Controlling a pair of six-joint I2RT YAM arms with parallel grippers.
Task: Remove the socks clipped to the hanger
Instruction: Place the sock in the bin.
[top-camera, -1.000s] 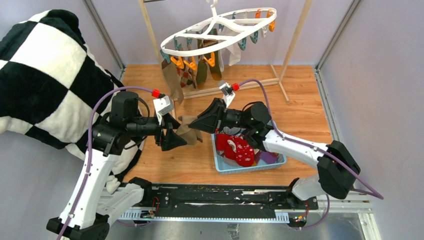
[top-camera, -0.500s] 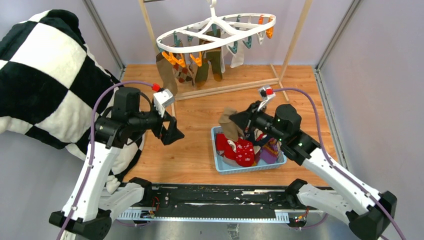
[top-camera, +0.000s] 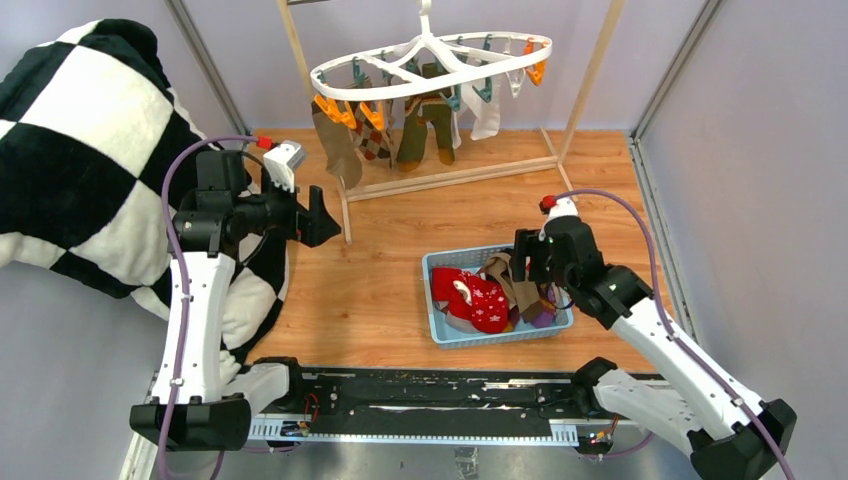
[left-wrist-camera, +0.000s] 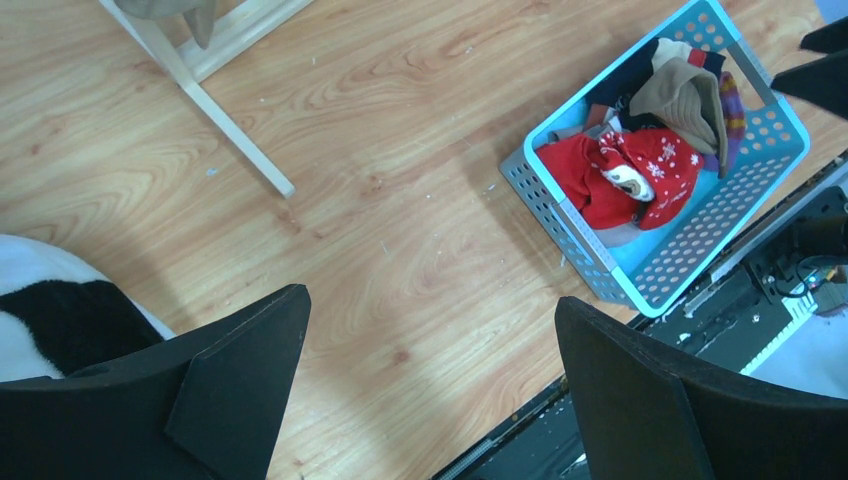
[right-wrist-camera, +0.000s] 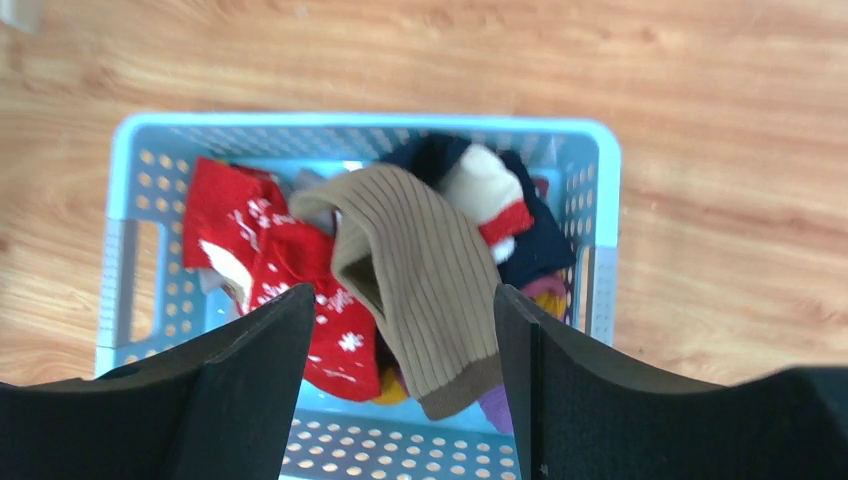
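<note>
The white hanger (top-camera: 430, 58) hung from the wooden rack (top-camera: 455, 178) at 12 o'clock, at the far side of the table. A few socks (top-camera: 425, 125) hung from its orange and teal clips. They were brown, olive, white and one with a diamond pattern. They hung in a bunch under the left and middle part of the frame.

More socks lay in a blue basket (top-camera: 497, 336) at about 4 o'clock on the wooden table (top-camera: 380, 280). A ribbed brown sock (right-wrist-camera: 420, 270) lay on top of the pile. A red sock with white snowflakes (right-wrist-camera: 270, 260) lay at its 9 o'clock. A navy one (right-wrist-camera: 535, 245) lay at its 3 o'clock.

The right gripper (right-wrist-camera: 400, 300) hung right over the basket, pointing down at the brown sock. Its two fingers were spread wide and they held nothing. The sock lay loose below them.

The left gripper (left-wrist-camera: 430, 310) was at about 9 o'clock, well away from the basket and near the foot of the rack. Its fingers were as wide apart as could be, with only bare table between them.

A big black-and-white checked blanket (top-camera: 90, 130) lay at 10 o'clock, behind the left arm.
</note>
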